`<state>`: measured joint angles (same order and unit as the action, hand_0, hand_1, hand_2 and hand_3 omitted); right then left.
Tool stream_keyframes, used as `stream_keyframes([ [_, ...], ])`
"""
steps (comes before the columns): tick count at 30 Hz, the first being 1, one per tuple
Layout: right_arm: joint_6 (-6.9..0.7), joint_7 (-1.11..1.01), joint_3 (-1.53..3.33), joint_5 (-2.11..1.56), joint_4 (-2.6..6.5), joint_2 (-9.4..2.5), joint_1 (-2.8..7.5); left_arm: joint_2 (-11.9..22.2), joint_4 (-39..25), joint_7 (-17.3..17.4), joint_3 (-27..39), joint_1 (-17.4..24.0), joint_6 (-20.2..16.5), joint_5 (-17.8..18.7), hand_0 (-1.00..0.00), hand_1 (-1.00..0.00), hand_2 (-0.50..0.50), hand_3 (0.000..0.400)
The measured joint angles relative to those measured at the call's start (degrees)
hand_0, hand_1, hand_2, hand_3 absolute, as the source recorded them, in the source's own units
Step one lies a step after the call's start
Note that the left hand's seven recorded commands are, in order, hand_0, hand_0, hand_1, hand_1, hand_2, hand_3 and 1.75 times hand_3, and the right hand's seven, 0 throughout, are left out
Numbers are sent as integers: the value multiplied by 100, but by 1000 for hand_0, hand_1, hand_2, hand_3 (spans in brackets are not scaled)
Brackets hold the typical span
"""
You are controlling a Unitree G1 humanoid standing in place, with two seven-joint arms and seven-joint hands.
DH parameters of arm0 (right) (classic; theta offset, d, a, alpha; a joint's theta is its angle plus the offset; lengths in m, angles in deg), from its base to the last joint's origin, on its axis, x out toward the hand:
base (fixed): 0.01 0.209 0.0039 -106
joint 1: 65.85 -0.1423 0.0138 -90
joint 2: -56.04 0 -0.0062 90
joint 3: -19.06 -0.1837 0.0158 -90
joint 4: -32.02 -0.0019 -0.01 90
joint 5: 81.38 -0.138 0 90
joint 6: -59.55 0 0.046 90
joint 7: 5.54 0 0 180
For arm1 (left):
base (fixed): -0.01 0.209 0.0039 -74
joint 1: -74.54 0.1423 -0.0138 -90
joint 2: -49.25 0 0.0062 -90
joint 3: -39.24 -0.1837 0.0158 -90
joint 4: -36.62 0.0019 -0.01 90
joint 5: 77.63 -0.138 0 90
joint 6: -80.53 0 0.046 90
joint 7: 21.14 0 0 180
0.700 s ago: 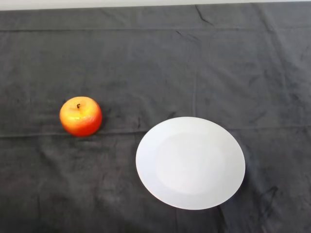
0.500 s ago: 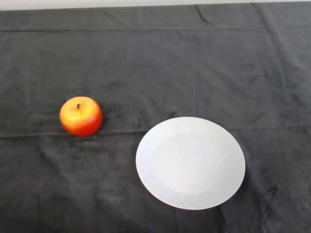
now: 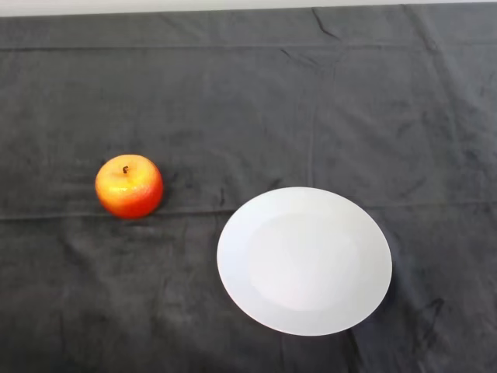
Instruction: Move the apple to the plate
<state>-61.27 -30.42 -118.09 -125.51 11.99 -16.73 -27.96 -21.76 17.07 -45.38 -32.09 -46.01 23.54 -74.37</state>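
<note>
I am looking down on the surface point(image 3: 326, 101) and nothing of the task is showing as done: the apple point(image 3: 129, 186) is sitting on the dark cloth point(image 3: 93, 295), not on the plate point(image 3: 304, 260), so the whole job, reaching, grasping, carrying and setting down, is lying ahead of me. My arm is not showing anywhere in the head view, so I cannot place anything against it, and I am relating the two things to each other instead. The apple is resting to the left of the plate and a little farther from me, near it but clearly apart, with bare cloth between them. The plate is lying flat, white and round, carrying nothing. The apple is standing upright with its short dark stem pointing up out of a shallow dimple; its skin is glossy, running from yellow-orange around the top to a deeper red on the lower and right flank, and I am seeing no bruise or cut. Judging by its round, smooth shape, I am expecting it to roll if nudged sideways, so I am planning a grasp that closes around its middle rather than pushing at it.
</note>
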Motion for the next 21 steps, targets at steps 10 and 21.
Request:
stream_keyframes([
  [10, 1, 1, 0, 0, 0, 0, 2, -275, -2, 89, -210, -163, -5, -125, 0, 0, 0, 0],
  [21, 2, 1, 3, 0, -1, 0, 16, -636, -126, -10, -787, -462, 7, -706, 0, 0, 0, 0],
])
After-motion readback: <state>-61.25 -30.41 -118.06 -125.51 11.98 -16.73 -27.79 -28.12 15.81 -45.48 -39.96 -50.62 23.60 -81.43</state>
